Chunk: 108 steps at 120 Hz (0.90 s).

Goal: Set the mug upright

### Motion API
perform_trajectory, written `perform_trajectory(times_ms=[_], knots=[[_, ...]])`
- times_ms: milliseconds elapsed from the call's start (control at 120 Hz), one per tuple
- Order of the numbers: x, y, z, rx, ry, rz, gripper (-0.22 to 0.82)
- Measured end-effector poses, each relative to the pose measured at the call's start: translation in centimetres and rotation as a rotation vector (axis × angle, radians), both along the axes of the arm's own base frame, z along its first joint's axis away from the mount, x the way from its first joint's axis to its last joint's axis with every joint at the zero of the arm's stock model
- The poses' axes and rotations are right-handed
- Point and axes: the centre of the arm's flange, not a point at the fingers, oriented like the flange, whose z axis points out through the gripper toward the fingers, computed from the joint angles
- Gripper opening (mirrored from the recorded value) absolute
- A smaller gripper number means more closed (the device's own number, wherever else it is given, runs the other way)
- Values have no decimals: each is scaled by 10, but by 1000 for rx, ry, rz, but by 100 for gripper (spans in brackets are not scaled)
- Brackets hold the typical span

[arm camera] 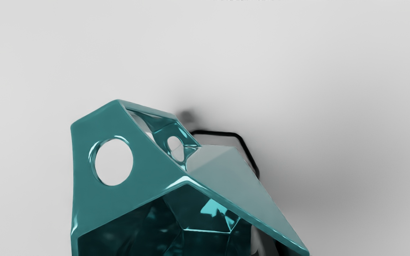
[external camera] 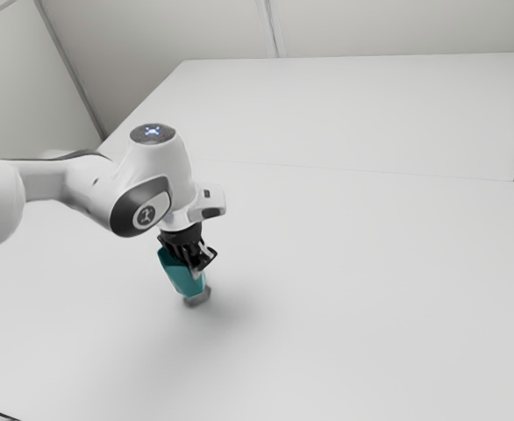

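Nearest to me was my gripper (external camera: 197, 265), down at the upper part of the teal mug (external camera: 185, 280); I could not tell whether it was spread or pinching the wall. Taking twelve o'clock as the exterior view's top, the mug leaned, its wider upper end toward eleven and its narrower lower end toward five. The wrist view looked into its dark, faceted inside. Beside the mouth was a flat teal face with a round hole (arm camera: 114, 161) through it, and a smaller hole (arm camera: 175, 148) lay just past that face's edge.

Beyond the mug's side came a grey piece with a black rim (arm camera: 249, 151); in the exterior view a grey patch (external camera: 197, 296) sat at the mug's five o'clock, at its lower end. I could not tell whether either was part of the mug.

Farther out, the arm (external camera: 42, 180) came in from nine o'clock over the white table (external camera: 371, 307). A thin seam crossed the white surface toward one o'clock, and behind everything stood the pale wall (external camera: 389, 26) at twelve.
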Motion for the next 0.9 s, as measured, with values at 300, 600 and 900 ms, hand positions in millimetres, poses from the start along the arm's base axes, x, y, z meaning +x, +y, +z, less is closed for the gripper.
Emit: perform_trajectory(times_ms=[300, 600, 900], knots=[[4, 3, -11, 19, -18, 42, -18], [7, 5, -22, 17, -14, 85, -17], [6, 1, -4, -6, -51, 112, 10]])
